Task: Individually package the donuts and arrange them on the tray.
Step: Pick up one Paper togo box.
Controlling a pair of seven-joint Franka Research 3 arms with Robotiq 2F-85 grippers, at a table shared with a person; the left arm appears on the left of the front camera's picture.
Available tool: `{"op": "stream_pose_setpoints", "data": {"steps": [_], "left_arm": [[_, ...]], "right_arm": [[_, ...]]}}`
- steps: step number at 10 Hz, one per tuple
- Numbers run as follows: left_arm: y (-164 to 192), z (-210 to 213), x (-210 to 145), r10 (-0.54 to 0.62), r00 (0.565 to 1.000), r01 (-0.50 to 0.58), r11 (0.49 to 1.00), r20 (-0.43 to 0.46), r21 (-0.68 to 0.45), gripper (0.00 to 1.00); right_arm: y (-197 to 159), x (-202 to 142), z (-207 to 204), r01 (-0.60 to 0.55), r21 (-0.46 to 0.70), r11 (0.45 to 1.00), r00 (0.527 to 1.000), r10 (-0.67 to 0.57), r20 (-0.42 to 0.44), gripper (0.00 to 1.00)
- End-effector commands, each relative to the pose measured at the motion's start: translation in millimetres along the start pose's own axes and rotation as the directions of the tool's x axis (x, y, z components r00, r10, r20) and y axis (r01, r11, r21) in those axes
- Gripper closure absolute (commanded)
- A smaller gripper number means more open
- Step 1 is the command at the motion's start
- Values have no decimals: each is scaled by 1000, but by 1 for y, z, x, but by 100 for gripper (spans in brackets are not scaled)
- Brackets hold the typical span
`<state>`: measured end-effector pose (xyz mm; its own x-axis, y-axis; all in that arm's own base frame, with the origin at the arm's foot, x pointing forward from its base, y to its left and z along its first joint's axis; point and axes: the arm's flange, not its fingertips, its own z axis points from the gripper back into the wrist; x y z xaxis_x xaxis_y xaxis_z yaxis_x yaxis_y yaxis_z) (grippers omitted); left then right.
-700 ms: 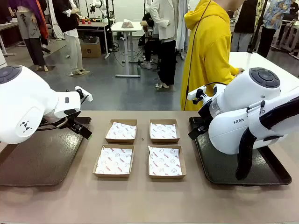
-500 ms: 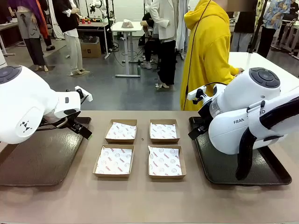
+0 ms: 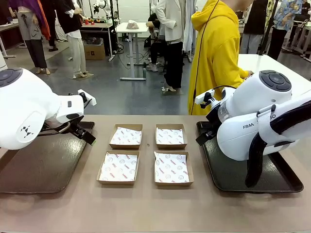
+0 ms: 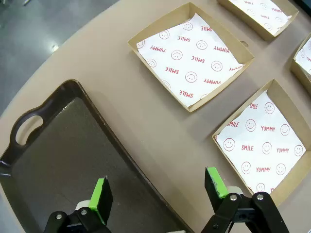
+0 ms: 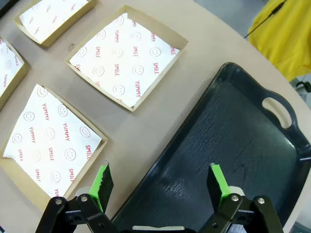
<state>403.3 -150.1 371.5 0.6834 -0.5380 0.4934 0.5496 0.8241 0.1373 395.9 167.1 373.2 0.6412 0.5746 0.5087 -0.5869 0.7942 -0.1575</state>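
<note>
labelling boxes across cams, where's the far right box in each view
Front: far right box in the back row, just left of the right tray.
Left wrist: far right box in the top right corner, cut off by the edge.
Right wrist: far right box at upper middle, up-left of the right tray.
Shared landmark: the near right box, its neighbour in every view.

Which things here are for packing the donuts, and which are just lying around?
For the job:
- four paper-lined boxes
- left tray and right tray
- left claw and right claw, both open

Just lying about:
- white table far behind
- cardboard carton on the floor beside it
</note>
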Motion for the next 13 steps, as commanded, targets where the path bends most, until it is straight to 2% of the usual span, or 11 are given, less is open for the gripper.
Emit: {"op": "stream_pose_setpoints", "data": {"steps": [1,8,9,10,13], "left_arm": [[0,0,0,0,1000,0,1000,0,0,0],[0,0,0,0,1000,0,1000,0,0,0],[0,0,0,0,1000,0,1000,0,0,0],[-5,18,-11,-48,999,47,999,2,22,0],[-22,83,-61,-153,988,154,988,-23,32,0]], "right_arm": [[0,0,0,0,0,1000,1000,0,0,0],[0,0,0,0,0,1000,1000,0,0,0],[5,-9,11,-25,-28,999,999,24,-41,0],[12,-19,28,-36,-35,999,998,34,-56,0],[42,-68,93,-100,62,993,983,108,-150,0]]}}
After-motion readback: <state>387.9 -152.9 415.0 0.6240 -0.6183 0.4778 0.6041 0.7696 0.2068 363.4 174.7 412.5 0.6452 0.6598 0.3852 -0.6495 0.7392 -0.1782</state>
